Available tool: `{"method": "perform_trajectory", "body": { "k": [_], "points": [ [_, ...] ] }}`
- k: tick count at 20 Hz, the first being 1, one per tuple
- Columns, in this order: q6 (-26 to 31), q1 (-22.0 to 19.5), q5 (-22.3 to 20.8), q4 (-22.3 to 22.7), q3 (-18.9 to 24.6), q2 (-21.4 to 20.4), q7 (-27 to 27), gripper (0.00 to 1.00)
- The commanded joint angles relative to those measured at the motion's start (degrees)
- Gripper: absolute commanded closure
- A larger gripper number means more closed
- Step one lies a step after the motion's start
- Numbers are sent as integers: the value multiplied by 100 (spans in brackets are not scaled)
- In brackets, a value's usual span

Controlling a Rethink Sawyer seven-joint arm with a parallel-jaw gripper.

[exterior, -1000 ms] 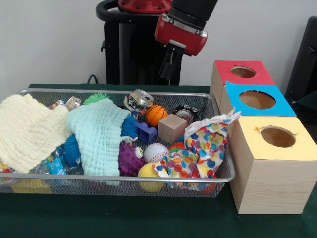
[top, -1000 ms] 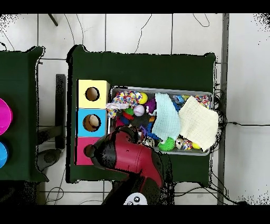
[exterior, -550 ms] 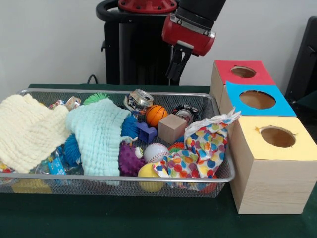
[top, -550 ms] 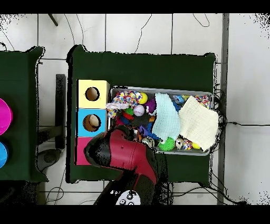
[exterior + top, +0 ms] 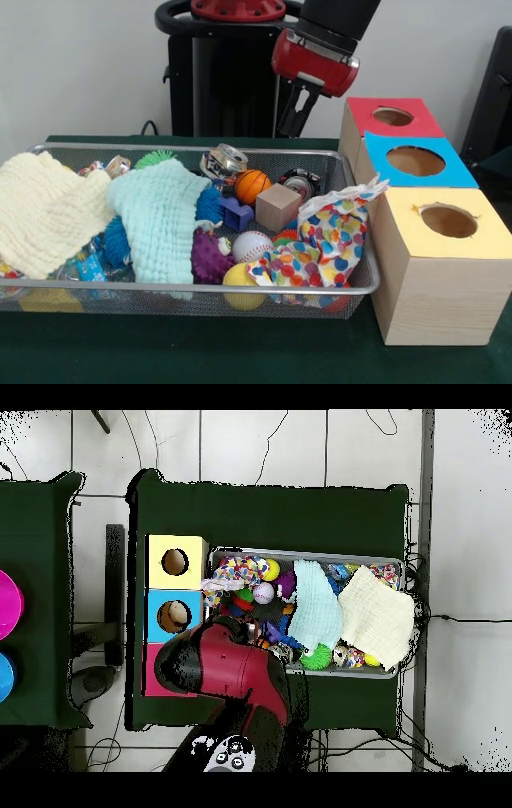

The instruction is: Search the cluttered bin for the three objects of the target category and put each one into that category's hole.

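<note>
My gripper (image 5: 293, 120) hangs from the red wrist above the bin's far right corner, just left of the red box (image 5: 362, 132); nothing shows in it. Below it in the wire bin (image 5: 200, 148) lie a crushed can (image 5: 222, 162), a small basketball (image 5: 252, 185), a second can (image 5: 299, 182), a wooden cube (image 5: 278, 206), a blue block (image 5: 237, 214), a baseball (image 5: 252, 246), a purple spiky ball (image 5: 210, 258) and a yellow ball (image 5: 240, 280). In the overhead view the red arm (image 5: 225, 674) hides the gripper and most of the red box.
Three boxes with round holes stand right of the bin: red, blue (image 5: 452, 172), yellow (image 5: 436, 280). A mint cloth (image 5: 160, 216), a cream cloth (image 5: 44, 212) and a spotted cloth (image 5: 332, 232) cover other toys. A green spiky ball (image 5: 156, 156) sits at the back.
The arm and gripper have shifted right in the front view, from over the bin's back edge toward the red box. The objects in the bin have not moved.
</note>
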Motion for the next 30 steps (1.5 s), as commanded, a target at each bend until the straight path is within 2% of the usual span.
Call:
{"method": "perform_trajectory", "body": {
  "k": [1,8,11,18,23,27,30],
  "points": [
    [613,73,389,-326,284,251,1464,100],
    [1135,462,640,-810,-49,445,1689,100],
    [888,389,759,-849,117,604,1622,100],
    [762,475,923,-907,74,819,1608,100],
    [734,316,881,-734,86,643,1339,100],
    [1047,252,799,-841,7,500,1154,100],
    [1076,139,704,-979,79,479,928,100]
  ]
}}
